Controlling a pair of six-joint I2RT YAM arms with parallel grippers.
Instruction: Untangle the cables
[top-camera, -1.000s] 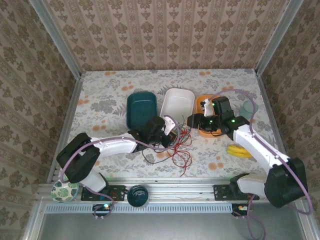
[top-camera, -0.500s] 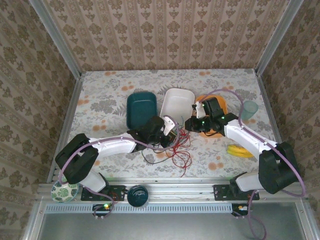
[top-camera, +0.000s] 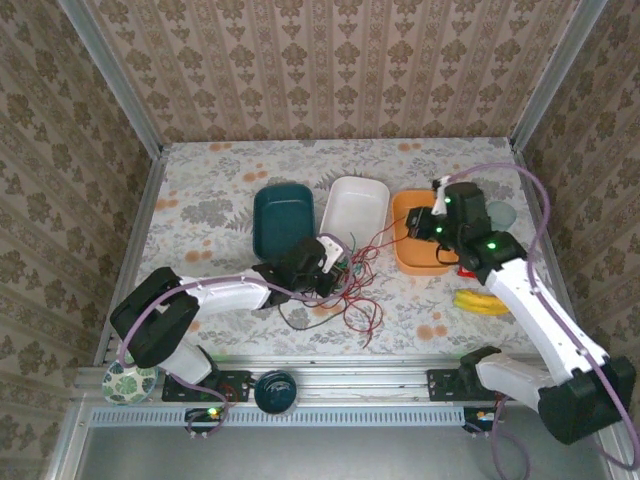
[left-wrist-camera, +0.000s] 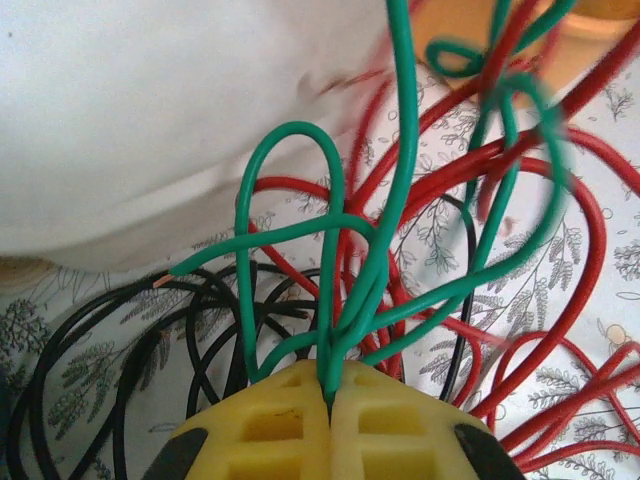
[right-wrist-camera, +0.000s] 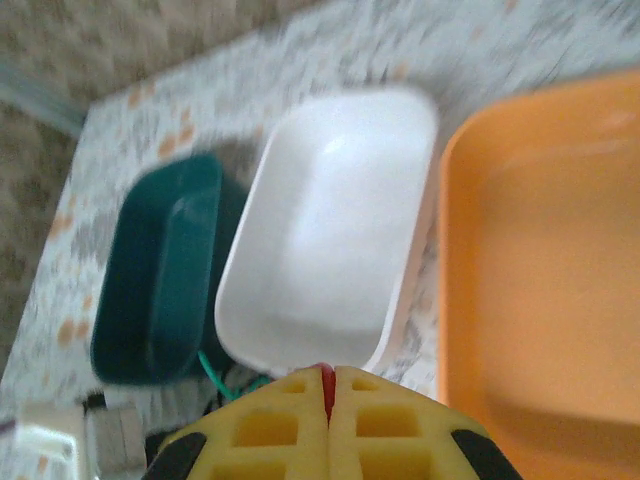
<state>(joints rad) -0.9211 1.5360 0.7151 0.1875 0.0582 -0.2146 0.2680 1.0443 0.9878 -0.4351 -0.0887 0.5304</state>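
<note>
A tangle of red, green and black cables (top-camera: 350, 295) lies on the flowered table in front of the white bin (top-camera: 355, 205). My left gripper (top-camera: 328, 262) sits at the tangle's left top, shut on a green cable (left-wrist-camera: 340, 300) whose loops rise from the yellow fingertips (left-wrist-camera: 280, 430). Red cable (left-wrist-camera: 590, 240) and black cable (left-wrist-camera: 120, 330) loops lie under and around the green ones. My right gripper (top-camera: 425, 225) hangs over the orange bin (top-camera: 410, 262), shut on a red cable (right-wrist-camera: 326, 376) that stretches back to the tangle (top-camera: 385, 238).
A teal bin (top-camera: 282, 218) stands left of the white bin. A banana (top-camera: 478, 302) lies at the right, and a pale green cup (top-camera: 500, 215) stands behind the right arm. A patterned bowl (top-camera: 130, 383) and a dark cup (top-camera: 274, 390) sit by the front rail.
My right gripper has pulled away to the right from the tangle to over the orange bin, drawing a red cable out with it. The left gripper has stayed at the tangle.
</note>
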